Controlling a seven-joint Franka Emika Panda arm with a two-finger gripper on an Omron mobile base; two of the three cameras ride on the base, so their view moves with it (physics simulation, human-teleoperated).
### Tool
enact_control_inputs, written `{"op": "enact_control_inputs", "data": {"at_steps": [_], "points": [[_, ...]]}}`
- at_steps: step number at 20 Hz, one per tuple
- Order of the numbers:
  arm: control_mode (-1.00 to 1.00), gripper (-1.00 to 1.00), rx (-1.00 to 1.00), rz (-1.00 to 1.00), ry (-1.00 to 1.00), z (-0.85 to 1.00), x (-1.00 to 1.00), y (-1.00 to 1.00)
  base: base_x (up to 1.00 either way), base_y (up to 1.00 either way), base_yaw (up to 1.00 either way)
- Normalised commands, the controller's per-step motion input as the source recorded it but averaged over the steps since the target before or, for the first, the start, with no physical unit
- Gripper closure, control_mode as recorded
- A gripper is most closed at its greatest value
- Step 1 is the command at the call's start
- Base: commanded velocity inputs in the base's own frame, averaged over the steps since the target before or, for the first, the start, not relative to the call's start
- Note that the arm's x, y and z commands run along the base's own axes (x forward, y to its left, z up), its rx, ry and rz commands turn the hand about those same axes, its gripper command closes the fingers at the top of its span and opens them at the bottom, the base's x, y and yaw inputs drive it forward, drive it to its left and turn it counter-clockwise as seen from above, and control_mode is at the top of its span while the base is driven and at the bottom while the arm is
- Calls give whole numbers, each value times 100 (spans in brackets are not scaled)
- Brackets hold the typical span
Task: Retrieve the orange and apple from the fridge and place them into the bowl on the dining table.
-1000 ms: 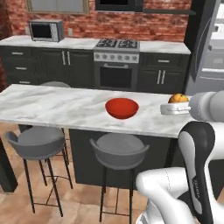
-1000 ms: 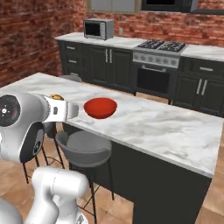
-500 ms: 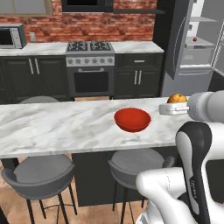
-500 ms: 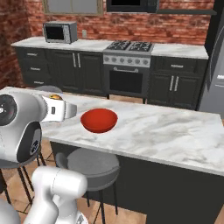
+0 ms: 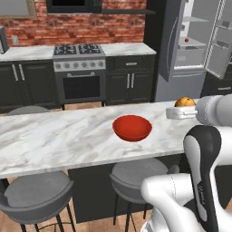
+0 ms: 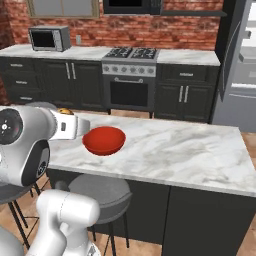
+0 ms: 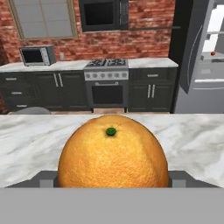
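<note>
My gripper [image 5: 179, 110] is shut on the orange [image 5: 185, 102], held just above the right end of the dining table [image 5: 54, 140]. In the hand view the orange [image 7: 113, 151] bulks large between the fingers, stem end up. The red bowl [image 5: 132, 127] sits on the marble a short way left of the gripper. From the right base view the orange [image 6: 64, 111] peeks over the hand, with the bowl [image 6: 103, 140] just beyond it. The fridge [image 5: 190, 50] stands open at the back right. A small dark red apple [image 5: 186, 40] rests on one of its shelves, as in the hand view [image 7: 212, 53].
Grey stools [image 5: 38, 192] stand under the table's near edge. Behind the table run black cabinets with a stove [image 5: 79, 68], and a microwave [image 6: 47, 38] on the counter. The open fridge door [image 5: 220, 38] juts out at the far right.
The base has driven, so the whole scene has shifted: the stove has slid left and the open fridge has come into view at the right. The orange stays in the gripper.
</note>
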Motion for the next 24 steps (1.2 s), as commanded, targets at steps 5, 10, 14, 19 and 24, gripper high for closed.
{"op": "enact_control_inputs", "data": {"at_steps": [5, 10, 14, 19, 24], "points": [[100, 100, 0, 0, 0, 0, 0, 0, 36, 0, 0], [-100, 100, 0, -5, 20, -12, 47, 0, 0, 0, 0], [-100, 100, 0, -1, 39, -21, 49, 2, 0, 0, 0], [-100, 100, 0, 0, 31, -34, 30, 16, 0, 0, 0], [-100, 100, 0, 0, 21, -48, 35, 24, 0, 0, 0]]}}
